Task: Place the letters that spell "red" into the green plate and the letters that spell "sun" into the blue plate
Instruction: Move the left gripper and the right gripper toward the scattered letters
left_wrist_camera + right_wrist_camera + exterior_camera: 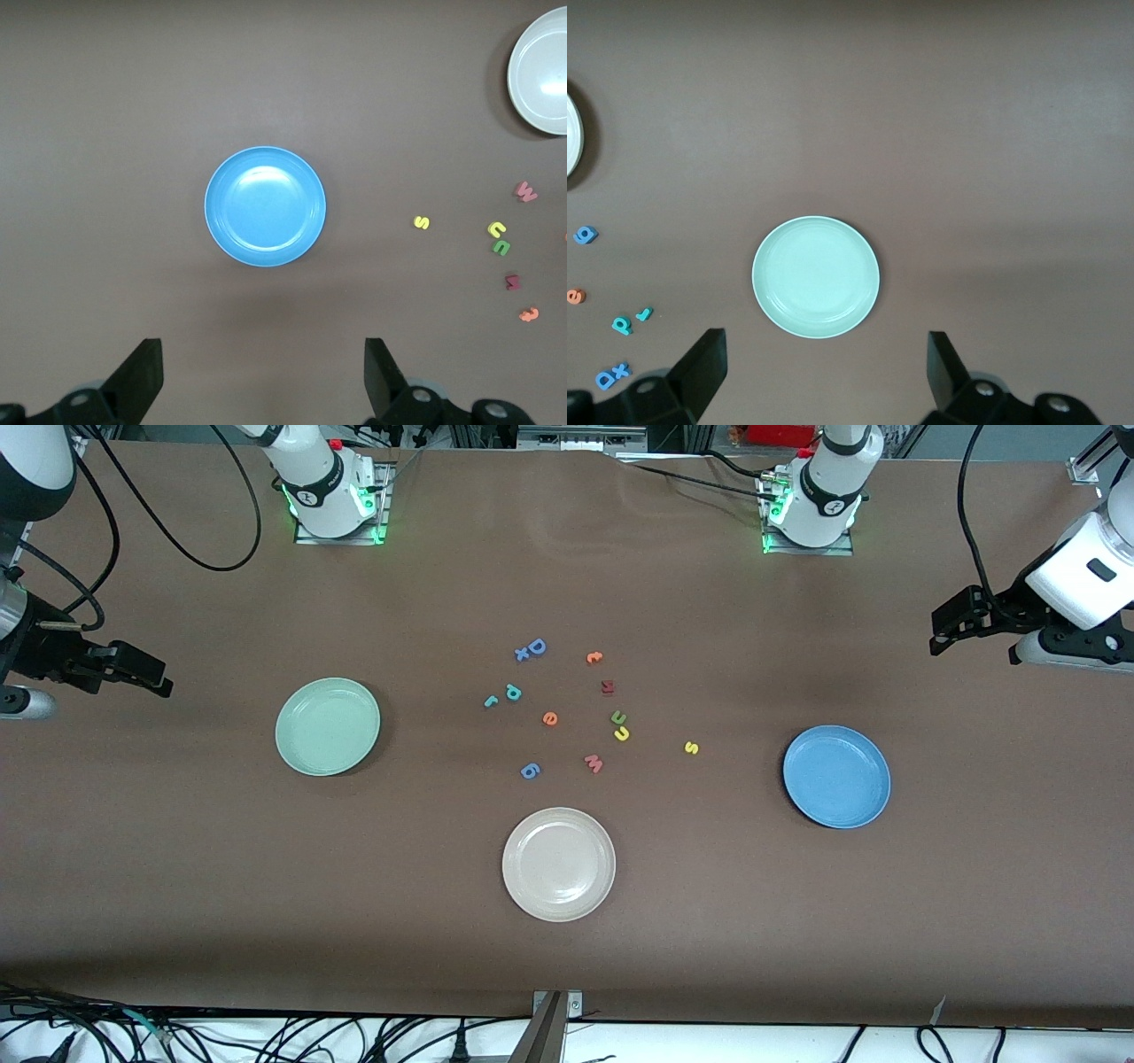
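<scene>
Lying loose mid-tabletop between green plate (327, 726) and blue plate (836, 776), the letters "red" (515, 691) and "sun" (619, 726) could be confused with crowding decoys; both grippers' jaws are held apart, raised over the table ends.

Cut-offs and unreadable bits
Beige plate (542, 75) clipped by both wrist views' edges; right gripper (146, 675) partly out of the front view; dark red letter (608, 686) too small to read.
</scene>
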